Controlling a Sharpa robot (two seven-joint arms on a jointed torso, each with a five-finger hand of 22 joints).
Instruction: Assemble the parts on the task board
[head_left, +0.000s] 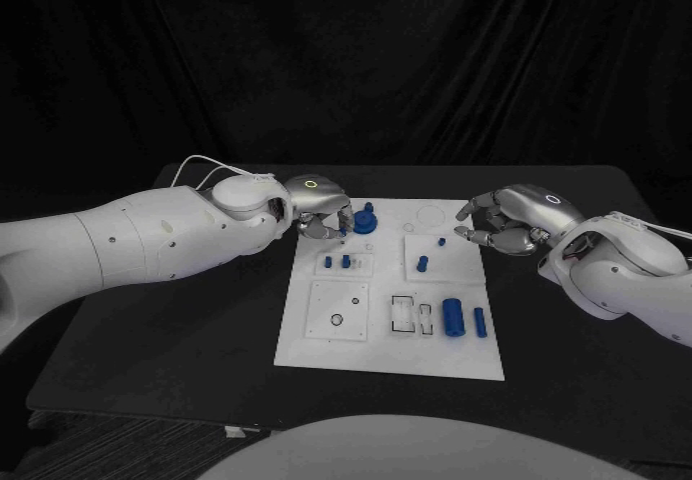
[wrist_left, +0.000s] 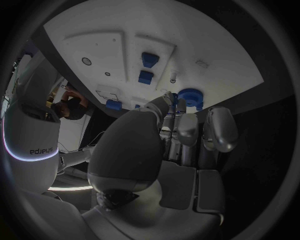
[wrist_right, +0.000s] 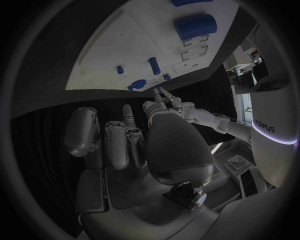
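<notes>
Flanking the task board (head_left: 325, 345) — left hand (head_left: 320, 212) at its far corner, right hand (head_left: 508, 222) off its edge.

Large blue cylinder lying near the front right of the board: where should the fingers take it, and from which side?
Grip the large blue cylinder across its round middle, coming straight down from above. It lies flat, long axis running front to back, so its curved sides are exposed. The right hand looks the closer choice.
</notes>
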